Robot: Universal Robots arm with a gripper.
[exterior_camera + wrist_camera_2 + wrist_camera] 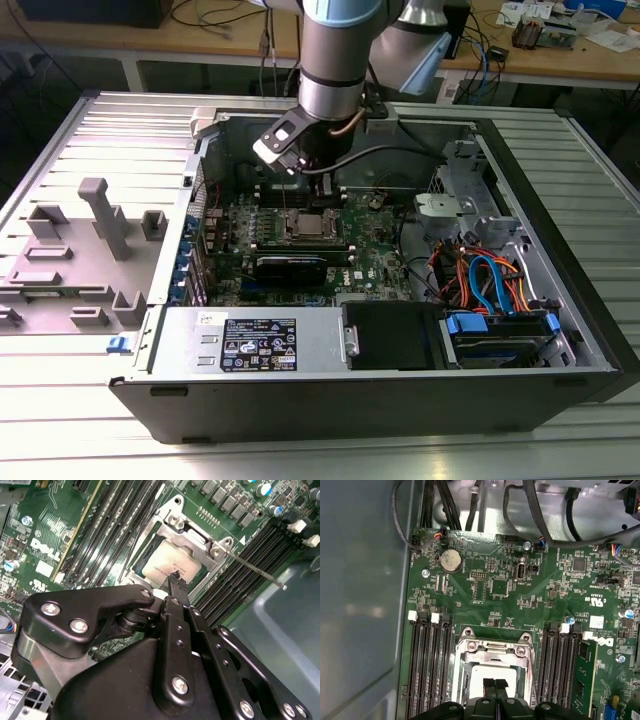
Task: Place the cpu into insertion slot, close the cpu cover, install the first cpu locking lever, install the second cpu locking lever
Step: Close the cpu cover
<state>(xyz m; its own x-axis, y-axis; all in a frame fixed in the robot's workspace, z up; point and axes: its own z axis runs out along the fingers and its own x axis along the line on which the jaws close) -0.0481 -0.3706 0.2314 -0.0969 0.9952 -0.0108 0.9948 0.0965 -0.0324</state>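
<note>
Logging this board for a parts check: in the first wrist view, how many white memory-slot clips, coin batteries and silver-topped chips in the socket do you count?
white memory-slot clips: 4
coin battery: 1
cpu: 1
Total: 6

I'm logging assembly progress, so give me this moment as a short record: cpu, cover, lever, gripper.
cpu: the cpu lies flat in the insertion slot
cover: the cpu cover appears lowered, framing the chip
lever: one thin locking lever juts out free over the memory slots, apparently unlatched
gripper: the gripper is shut, its tips just over the cpu's top
</note>
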